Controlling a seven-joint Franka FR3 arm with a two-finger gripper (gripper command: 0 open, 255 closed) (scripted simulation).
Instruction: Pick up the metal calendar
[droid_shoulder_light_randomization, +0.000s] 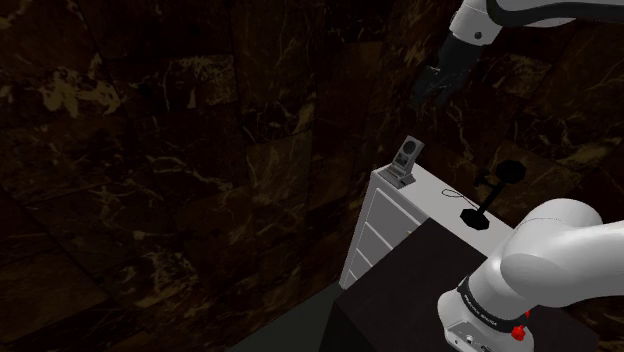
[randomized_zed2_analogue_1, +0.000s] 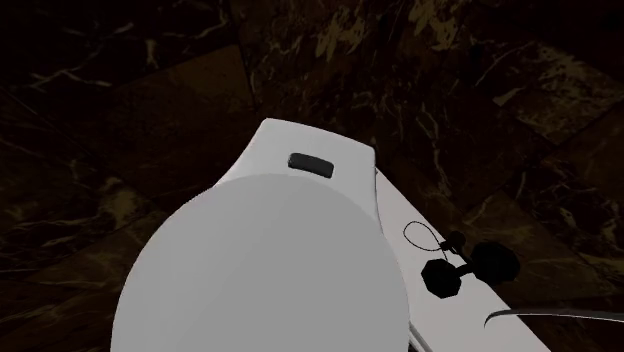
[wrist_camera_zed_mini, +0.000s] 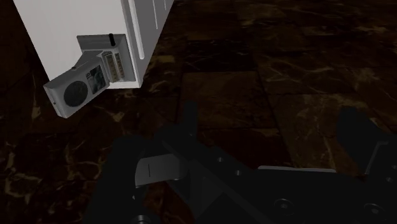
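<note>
Calendar (wrist_camera_zed_mini: 89, 79) (face markings too small to read) sits on white cabinet (droid_shoulder_light_randomization: 385, 220) corner, claw (wrist_camera_zed_mini: 271, 118) spread wide above.

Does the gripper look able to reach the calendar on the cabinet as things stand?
Probably yes. The gripper hangs open above and a little aside of the calendar, which stands on a top corner of the white cabinet with nothing over it. The black lamp-like thing sits apart from it.

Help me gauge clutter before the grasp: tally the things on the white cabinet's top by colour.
Grey: 1, the boxy grey desk calendar at the corner.
Black: 2, the black stand with octagonal foot and round head, and the thin black wire loop.
Total: 3.
</note>
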